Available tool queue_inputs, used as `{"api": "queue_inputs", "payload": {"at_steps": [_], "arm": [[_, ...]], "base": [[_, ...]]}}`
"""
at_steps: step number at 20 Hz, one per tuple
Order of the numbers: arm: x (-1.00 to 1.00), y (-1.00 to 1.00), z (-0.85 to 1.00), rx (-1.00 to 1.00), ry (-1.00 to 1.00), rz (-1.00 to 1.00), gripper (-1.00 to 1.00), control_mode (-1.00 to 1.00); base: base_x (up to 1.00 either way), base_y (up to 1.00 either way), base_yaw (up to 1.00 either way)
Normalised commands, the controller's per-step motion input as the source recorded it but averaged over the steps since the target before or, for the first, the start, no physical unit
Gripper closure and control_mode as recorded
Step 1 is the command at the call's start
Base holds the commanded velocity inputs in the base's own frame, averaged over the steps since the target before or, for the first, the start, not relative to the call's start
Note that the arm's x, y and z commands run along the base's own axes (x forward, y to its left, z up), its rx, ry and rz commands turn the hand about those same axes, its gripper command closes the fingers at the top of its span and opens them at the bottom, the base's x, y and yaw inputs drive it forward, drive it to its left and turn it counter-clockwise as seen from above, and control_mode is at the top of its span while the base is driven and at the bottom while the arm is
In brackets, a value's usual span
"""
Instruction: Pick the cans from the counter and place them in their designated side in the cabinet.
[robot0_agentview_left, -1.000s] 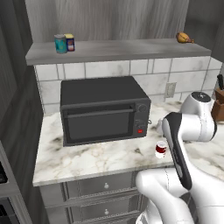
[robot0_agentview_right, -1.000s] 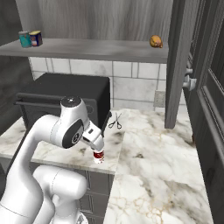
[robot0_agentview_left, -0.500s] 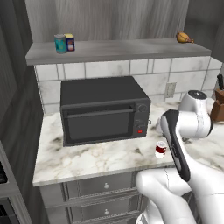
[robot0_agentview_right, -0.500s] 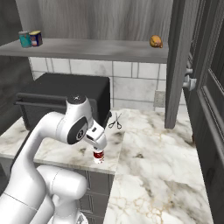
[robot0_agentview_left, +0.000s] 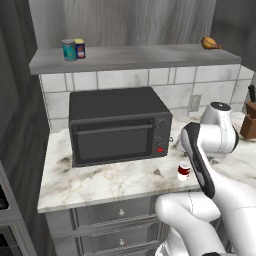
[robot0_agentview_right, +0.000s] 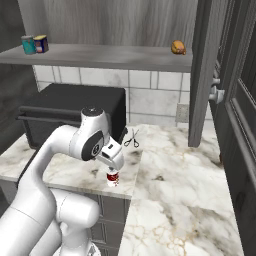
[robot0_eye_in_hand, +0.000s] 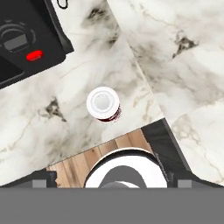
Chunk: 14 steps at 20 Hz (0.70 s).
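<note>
The red can with white bands (robot0_agentview_left: 184, 170) (robot0_agentview_right: 113, 178) stands upright near the front edge of the white marble counter (robot0_agentview_left: 100, 181), right of the microwave. My gripper (robot0_agentview_right: 114, 164) hangs just above it, open and holding nothing. From the hand view the red can (robot0_eye_in_hand: 103, 104) shows its white top, in the middle of the picture. The yellow-topped dark blue can (robot0_agentview_left: 79, 48) (robot0_agentview_right: 41, 43) stands at the left end of the cabinet shelf (robot0_agentview_left: 150, 57), beside a teal can (robot0_agentview_left: 68, 50).
A black microwave (robot0_agentview_left: 117, 125) fills the counter's left half. Scissors (robot0_agentview_right: 131, 137) lie behind the red can. A brown-orange food item (robot0_agentview_left: 211, 43) sits at the shelf's right end. An open grey cabinet door (robot0_agentview_right: 200, 75) hangs at right, and a knife block (robot0_agentview_left: 248, 125) stands far right.
The arm's upper joint has shifted only slightly, keeping the hand over the red can. The cans have not moved.
</note>
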Motion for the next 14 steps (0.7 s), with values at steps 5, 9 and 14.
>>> {"api": "queue_inputs", "payload": {"at_steps": [5, 9, 14], "arm": [[0.15, 0.00, -0.10, 0.00, 0.00, 0.00, -1.00, -1.00], [0.17, 0.00, -0.12, 0.00, 0.01, 0.00, -1.00, -1.00], [0.14, -0.01, -0.17, 0.00, 0.01, 0.00, -1.00, -1.00]], "base": [[0.00, 0.00, 0.00], [0.00, 0.00, 0.00], [0.00, 0.00, 0.00]]}}
